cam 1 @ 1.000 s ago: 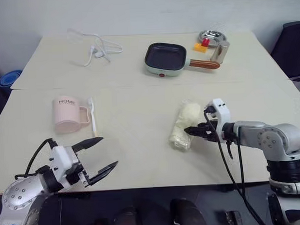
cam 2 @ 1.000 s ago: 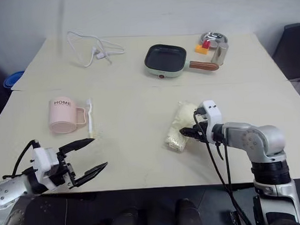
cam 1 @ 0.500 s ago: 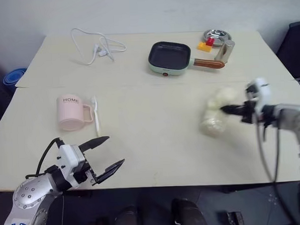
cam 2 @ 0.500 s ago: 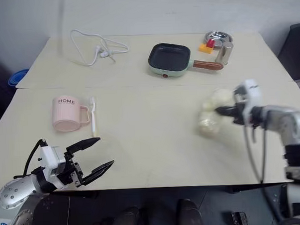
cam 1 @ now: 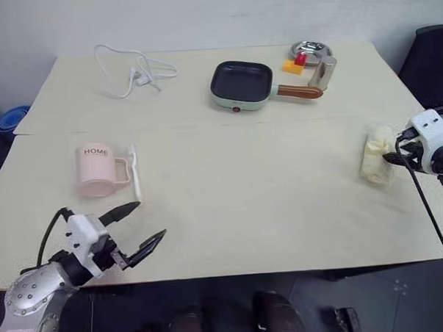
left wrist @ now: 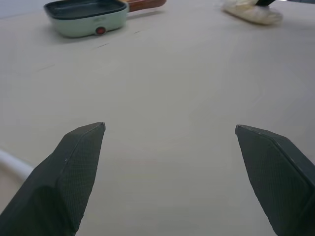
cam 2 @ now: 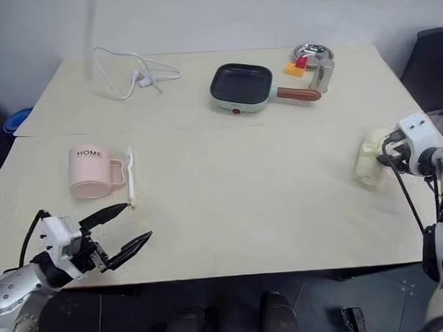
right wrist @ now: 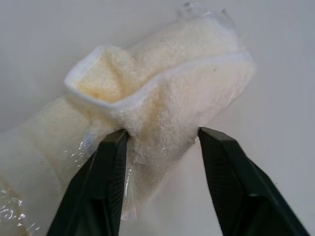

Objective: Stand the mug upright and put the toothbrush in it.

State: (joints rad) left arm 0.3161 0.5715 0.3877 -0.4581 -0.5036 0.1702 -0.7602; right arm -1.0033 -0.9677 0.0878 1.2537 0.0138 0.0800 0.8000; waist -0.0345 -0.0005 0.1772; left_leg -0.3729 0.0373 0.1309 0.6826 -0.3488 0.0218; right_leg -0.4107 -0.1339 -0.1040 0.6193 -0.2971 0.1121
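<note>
Since a second ago the cream towel roll point(cam 1: 376, 156) has travelled from mid-worktop to the right edge, the right claw point(right wrist: 160, 140) straddling it, apparently clearing room. Left claw point(cam 1: 136, 225) waits spread at the near edge; near-left is the mug point(cam 1: 97, 170), toothbrush point(cam 1: 136, 173) just beside its handle.

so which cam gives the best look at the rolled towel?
Right wrist view: the towel sits close up between the right pincer fingers. The eye views show it small by the table's right edge; left wrist catches it far off.
</note>
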